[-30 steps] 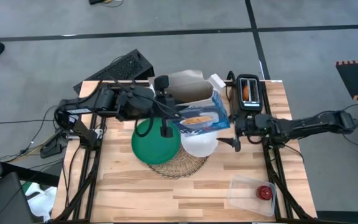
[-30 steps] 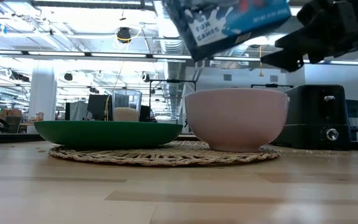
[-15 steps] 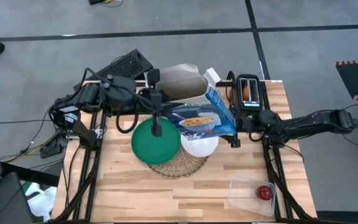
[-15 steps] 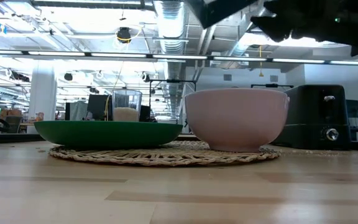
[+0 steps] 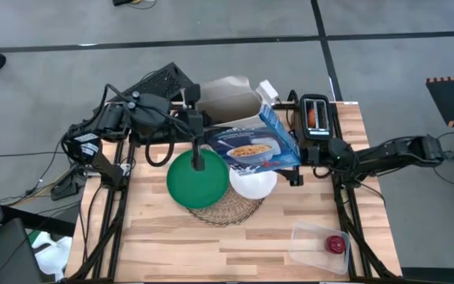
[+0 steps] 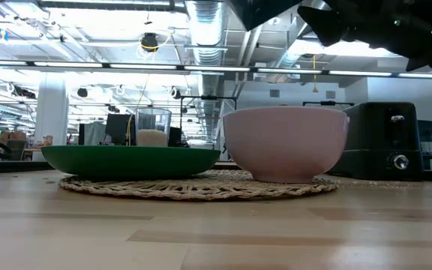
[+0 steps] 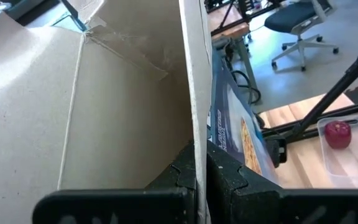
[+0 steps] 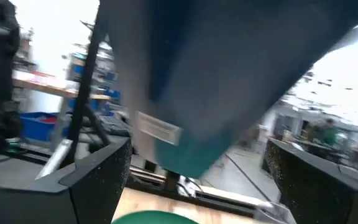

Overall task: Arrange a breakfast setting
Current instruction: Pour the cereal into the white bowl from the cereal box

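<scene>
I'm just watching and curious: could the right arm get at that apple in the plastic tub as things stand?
Probably yes. The right gripper is open and holds nothing, and the apple lies in the open tub on its side of the table, nothing between.

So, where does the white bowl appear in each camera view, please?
High view: white bowl at centre, half under the blue-white carton.
Low view: bowl right of centre, on the woven mat.
Left wrist view: not in it.
Right wrist view: not in it.
Shared landmark: the green plate, beside the bowl.
</scene>
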### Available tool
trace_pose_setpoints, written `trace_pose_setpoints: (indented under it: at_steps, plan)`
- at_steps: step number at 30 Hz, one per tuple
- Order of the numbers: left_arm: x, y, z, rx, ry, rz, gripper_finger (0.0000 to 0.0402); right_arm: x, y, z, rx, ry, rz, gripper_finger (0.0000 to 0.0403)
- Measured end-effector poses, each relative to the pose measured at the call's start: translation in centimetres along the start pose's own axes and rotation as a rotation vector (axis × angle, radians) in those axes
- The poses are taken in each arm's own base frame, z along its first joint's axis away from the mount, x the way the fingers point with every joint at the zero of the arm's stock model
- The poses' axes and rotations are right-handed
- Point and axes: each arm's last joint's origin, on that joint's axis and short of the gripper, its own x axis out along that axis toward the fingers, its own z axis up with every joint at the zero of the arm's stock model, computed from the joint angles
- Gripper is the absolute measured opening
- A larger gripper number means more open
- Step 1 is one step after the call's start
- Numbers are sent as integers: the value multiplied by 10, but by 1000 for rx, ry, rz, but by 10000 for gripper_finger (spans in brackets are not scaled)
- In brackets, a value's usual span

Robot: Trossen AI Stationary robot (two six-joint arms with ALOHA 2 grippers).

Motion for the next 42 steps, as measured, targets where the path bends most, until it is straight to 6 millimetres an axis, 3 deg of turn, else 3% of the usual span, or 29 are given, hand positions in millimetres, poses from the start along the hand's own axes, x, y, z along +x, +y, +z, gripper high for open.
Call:
trace_pose_setpoints:
  at_steps: [6,27,37,42]
  plan:
    - [4,-1,-1,0,6,10,0,2,-1,4,60,-89,21,399]
    - [14,-2,-2,54,58,139,0,10,11,-5,204,-128,61,399]
    - [14,-1,-2,45,49,138,0,9,7,-2,351,-166,-58,399]
    - [19,-5,-2,41,41,105,0,9,3,-2,331,-168,-180,399]
